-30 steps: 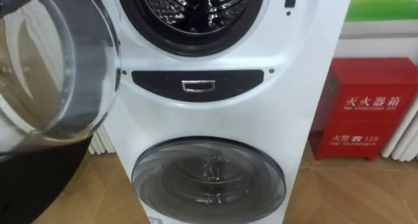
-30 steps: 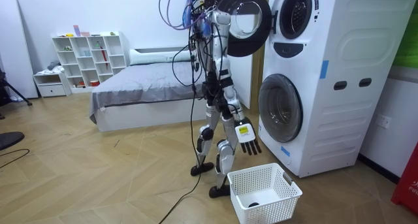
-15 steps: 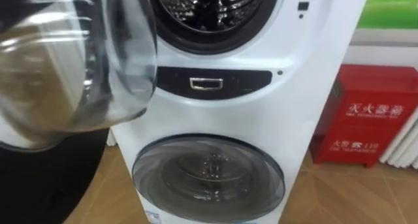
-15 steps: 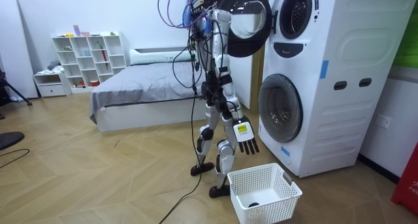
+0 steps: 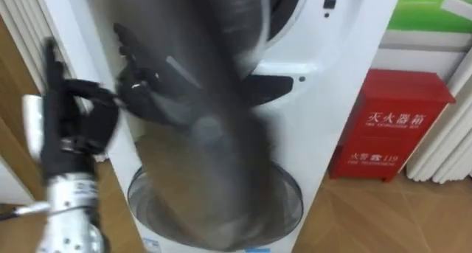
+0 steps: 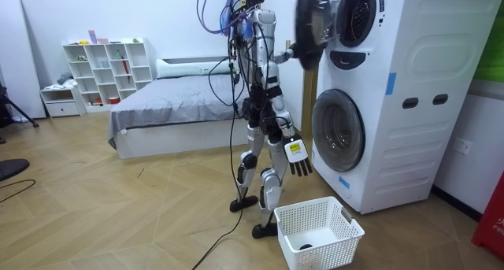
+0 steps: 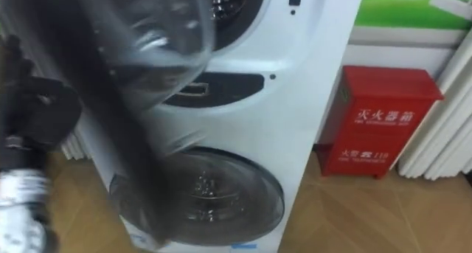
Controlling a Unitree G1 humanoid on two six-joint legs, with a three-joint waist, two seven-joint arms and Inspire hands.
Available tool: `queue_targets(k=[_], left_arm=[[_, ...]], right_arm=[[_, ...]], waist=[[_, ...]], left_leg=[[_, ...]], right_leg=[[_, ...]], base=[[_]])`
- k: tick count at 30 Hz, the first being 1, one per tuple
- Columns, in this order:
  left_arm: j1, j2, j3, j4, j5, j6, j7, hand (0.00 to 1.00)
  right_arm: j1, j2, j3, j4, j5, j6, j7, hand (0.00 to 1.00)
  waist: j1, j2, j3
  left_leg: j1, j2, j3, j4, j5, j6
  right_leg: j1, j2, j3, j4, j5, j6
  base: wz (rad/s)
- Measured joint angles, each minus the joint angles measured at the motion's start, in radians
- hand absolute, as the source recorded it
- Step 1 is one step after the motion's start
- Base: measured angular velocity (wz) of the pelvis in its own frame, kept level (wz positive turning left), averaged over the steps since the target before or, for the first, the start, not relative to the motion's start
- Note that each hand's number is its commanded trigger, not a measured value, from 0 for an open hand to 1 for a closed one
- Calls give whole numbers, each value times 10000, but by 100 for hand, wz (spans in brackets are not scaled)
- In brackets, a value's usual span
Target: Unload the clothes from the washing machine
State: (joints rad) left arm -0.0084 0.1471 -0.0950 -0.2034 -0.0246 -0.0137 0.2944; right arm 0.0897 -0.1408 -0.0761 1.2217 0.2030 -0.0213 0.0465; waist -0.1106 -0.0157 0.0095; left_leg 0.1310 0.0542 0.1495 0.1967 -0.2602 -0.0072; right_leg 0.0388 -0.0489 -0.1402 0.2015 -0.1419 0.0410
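- In front of the stacked washing machine [image 6: 394, 97], the robot stands on the wood floor, facing the machine's front, with the white laundry basket [image 6: 319, 215] on the floor by its feet.
- The upper door [image 6: 309, 26], wide open half a second ago, has swung toward the machine. It now stands edge-on in the room view and blurs across the drum opening in the eye views.
- The left hand [image 5: 74, 127] has come up at the door's outer edge, fingers spread and roughly straight, holding nothing.
- The right hand [image 6: 298, 156] still hangs low beside the thigh, above the basket's far rim, fingers relaxed and empty.
- The drum [image 6: 356, 14] is dark and partly behind the door, so whether clothes lie inside cannot be told.
- A small dark item [image 6: 305, 245] lies on the basket's bottom, as before.
- The lower door [image 6: 337, 130] is shut.
- A red fire-extinguisher box [image 5: 387, 131] stands on the floor to the machine's right, against the wall.
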Motion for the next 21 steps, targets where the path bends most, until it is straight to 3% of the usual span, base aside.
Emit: queue_targets(k=[4, 6, 11, 14, 16, 18, 21], left_arm=[[-5, 9, -356, 696, -17, -163, -292, 0], [129, 39, -845, 1543, -23, -116, -714, 0], [284, 3, -1858, 2890, -23, 155, -1822, 0], [286, 7, -1861, 3228, -20, 185, -2121, 0], [369, 29, -1824, 3229, 2, 184, -2131, 0], [455, 69, -1836, 3474, 210, 122, -2129, 0], [563, 68, -1837, 4624, 205, 107, -2088, 0]], right_arm=[[-4, -77, 153, 0, 367, -28, -1, 0], [-23, -147, 138, 19, 506, -33, -13, 0], [-30, -115, 124, -24, 675, -37, 7, 0], [-9, -62, 161, -32, 674, -24, 119, 0], [92, -7, 169, -43, 757, -17, 223, 0], [117, 48, 193, -61, 752, 5, 202, 0], [115, 63, 238, -171, 746, 1, 183, 0]], waist=[[-101, 156, 22], [-251, 315, 99], [-399, 296, 116], [-455, 215, 69], [-437, 39, -38], [-424, -30, -86], [-422, -29, -91]], left_leg=[[45, 1, 70, -14, 12, 20], [133, 2, 153, -68, 20, 32], [158, 32, 392, -94, 39, 17], [150, 55, 545, -107, 40, 14], [143, 73, 671, -133, 40, 14], [163, 76, 686, -138, 40, 13], [314, 79, 694, -186, 40, 13]], right_leg=[[70, -5, 4, 10, 7, 1], [106, 4, 29, 11, 7, 1], [-96, 84, 296, 51, 7, -45], [-265, 132, 459, 62, 24, -64], [-356, 166, 566, 71, 40, -71], [-329, 171, 565, 67, 44, -72], [-170, 196, 566, 20, 52, -74]], base=[[-1], [-4], [-17], [-20], [-21], [-8], [-12]])
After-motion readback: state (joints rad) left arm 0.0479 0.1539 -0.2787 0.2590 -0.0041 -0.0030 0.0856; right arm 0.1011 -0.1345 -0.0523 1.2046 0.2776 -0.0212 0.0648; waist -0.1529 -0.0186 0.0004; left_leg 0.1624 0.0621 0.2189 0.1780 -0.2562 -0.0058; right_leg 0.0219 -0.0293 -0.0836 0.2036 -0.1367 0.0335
